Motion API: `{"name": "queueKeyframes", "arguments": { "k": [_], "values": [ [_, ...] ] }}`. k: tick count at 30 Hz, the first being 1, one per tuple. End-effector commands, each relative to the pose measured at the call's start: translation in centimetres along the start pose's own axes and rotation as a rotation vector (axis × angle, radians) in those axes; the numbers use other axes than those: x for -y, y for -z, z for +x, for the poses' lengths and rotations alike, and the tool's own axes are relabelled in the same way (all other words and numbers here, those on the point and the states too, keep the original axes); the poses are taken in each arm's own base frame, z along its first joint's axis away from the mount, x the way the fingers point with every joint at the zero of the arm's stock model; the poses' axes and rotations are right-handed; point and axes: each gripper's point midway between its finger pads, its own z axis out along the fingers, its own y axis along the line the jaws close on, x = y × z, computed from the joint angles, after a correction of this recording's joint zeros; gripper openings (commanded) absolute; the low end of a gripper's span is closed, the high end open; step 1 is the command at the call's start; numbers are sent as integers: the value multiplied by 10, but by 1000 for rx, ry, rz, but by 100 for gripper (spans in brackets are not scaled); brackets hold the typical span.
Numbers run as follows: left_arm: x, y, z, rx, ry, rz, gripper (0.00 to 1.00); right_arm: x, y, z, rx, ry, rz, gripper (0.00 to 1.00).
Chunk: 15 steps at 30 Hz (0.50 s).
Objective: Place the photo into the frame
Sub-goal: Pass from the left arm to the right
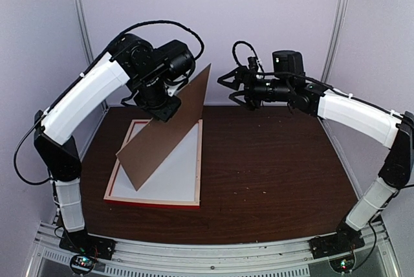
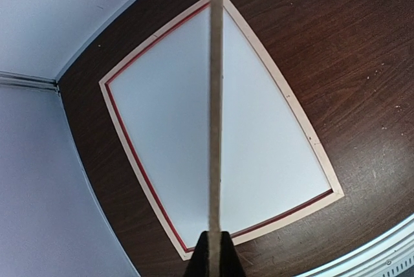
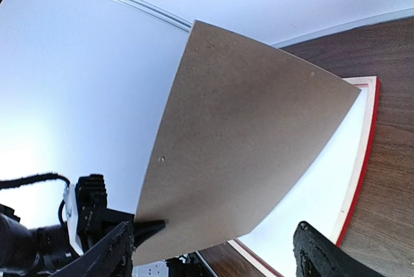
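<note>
Board [image 3: 239, 141], plain brown, fills the right wrist view, tilted on one corner over the frame [image 1: 155, 200]. That frame lies pale back up on the worktop [image 1: 278, 173], left side. Left jaws pinch the board's edge tight; right jaws hang wide and empty near its top corner. Best to lower it slowly, squaring it to the recess. Whether the white sheet [image 1: 178, 170] inside is the photo face down cannot be told.
</note>
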Motion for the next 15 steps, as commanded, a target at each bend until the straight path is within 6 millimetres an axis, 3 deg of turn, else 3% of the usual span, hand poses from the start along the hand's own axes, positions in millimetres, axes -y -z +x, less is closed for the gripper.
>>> {"name": "queueKeyframes", "arguments": {
  "k": [1,8,15],
  "values": [
    [5,5,-2,11,3,13,0,-11,-25,-15,67,-95,-38,85],
    [18,-2,-3,4,-10,44,0,-29,-59,-12,30,-85,-53,85],
    [25,-7,-2,-5,-17,63,0,-33,-68,-11,28,-85,-53,85]
  ]
}}
